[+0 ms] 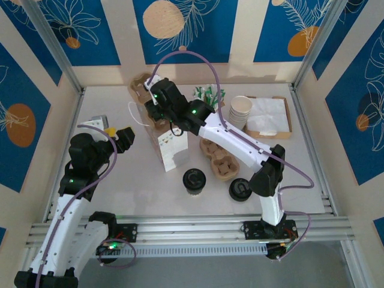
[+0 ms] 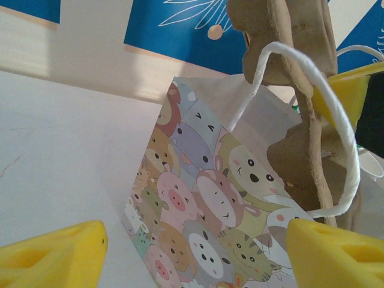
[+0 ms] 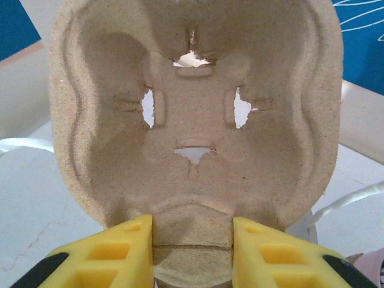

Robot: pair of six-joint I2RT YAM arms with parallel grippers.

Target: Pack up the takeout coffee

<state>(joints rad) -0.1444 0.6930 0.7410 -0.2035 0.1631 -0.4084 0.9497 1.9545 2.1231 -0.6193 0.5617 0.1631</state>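
Note:
The takeout coffee [image 1: 194, 180], a small paper cup with a black sip lid, stands on the table in front of the cartoon-animal paper bag [image 1: 171, 144]. My right gripper [image 1: 157, 101] [image 3: 192, 252] is shut on the middle of a brown pulp cup carrier [image 1: 143, 87] [image 3: 195, 114], held on edge above the bag's open top. From the left wrist, that carrier [image 2: 300, 90] hangs beside the bag's white cord handle [image 2: 339, 120]. My left gripper [image 1: 118, 134] [image 2: 192, 255] is open, left of the bag [image 2: 204, 198], with nothing between its fingers.
A second pulp carrier [image 1: 219, 157] lies right of the bag. A low black lid stack [image 1: 240, 189] sits near the right arm's base. Pale unlidded cups [image 1: 241, 111] and a napkin tray [image 1: 287, 120] stand at the back right.

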